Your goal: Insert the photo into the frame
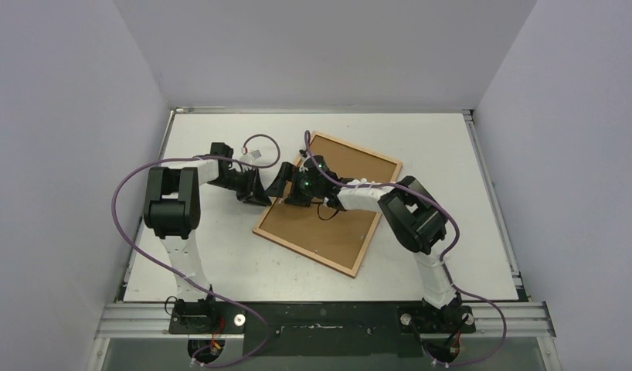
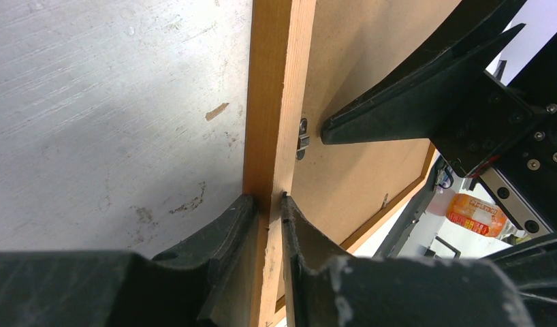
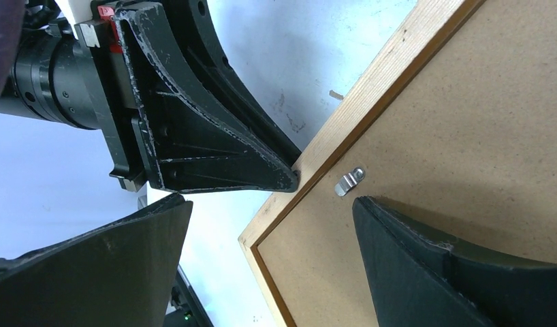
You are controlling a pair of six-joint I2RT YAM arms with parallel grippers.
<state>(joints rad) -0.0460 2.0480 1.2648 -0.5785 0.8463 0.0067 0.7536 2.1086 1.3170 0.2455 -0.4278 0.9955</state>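
Two claws met at the left edge of the frame [image 1: 305, 253], which lay face down and askew at the middle of the desk [image 1: 452, 154], its brown backing [image 1: 328, 232] up. In the top view, the left claw [image 1: 259, 193] sat at that edge and the right claw [image 1: 288, 182] was just beside it, over the backing.

In the left wrist view, the left claw [image 2: 267, 208] was pinching the frame's wooden edge at lower centre, one finger on each side. A small metal clip [image 2: 302, 139] sat on the backing just right of the wood, with a right-claw finger [image 2: 412, 102] pointing at it.

In the right wrist view, the right claw [image 3: 272, 204] was spread. One finger was at lower left over the desk and the other at lower right over the backing, just below the clip.
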